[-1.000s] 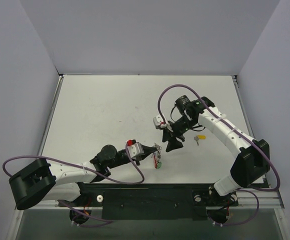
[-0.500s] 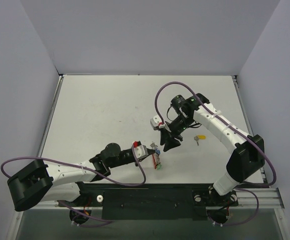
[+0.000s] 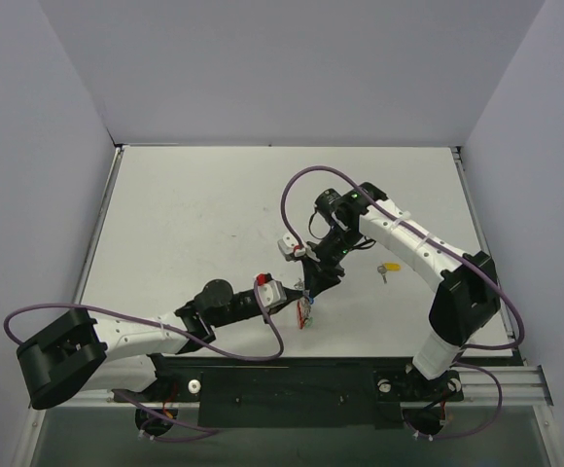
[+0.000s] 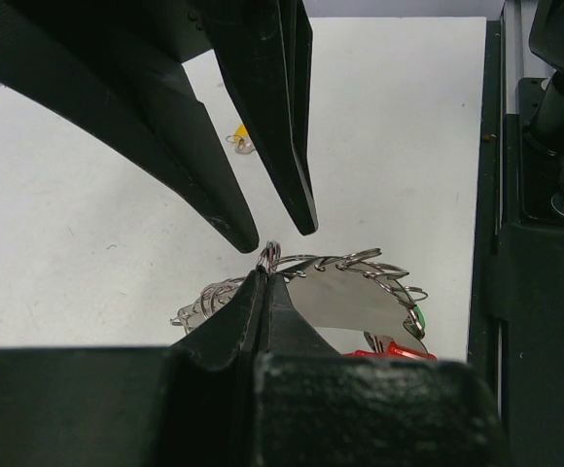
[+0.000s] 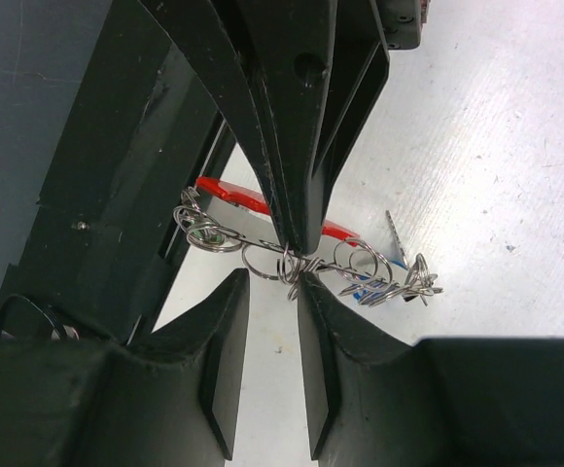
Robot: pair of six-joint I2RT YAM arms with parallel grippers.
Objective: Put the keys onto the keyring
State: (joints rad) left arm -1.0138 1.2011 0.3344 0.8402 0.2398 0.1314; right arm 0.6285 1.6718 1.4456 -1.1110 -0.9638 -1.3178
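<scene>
My left gripper (image 4: 265, 276) is shut on the thin silvery wire of the keyring (image 4: 313, 261), holding it well above the table. The loop carries several small split rings (image 5: 360, 261); its red part (image 5: 226, 192) shows behind. A green cap (image 4: 418, 317) and a blue-capped key (image 5: 368, 284) hang from it. My right gripper (image 5: 270, 284) is open, its tips either side of a small ring right under the left fingers (image 5: 297, 185). In the top view both grippers meet at the keyring (image 3: 304, 311). A yellow-capped key (image 3: 389, 267) lies loose on the table to the right.
The white table (image 3: 194, 214) is walled on three sides by grey panels. A black rail (image 3: 292, 384) with the arm bases runs along the near edge, close to the keyring. Purple cables (image 3: 297, 185) loop over both arms.
The right arm has swung left and down toward the left gripper, and its jaws have narrowed around a small ring. The left gripper has shifted the keyring slightly.
</scene>
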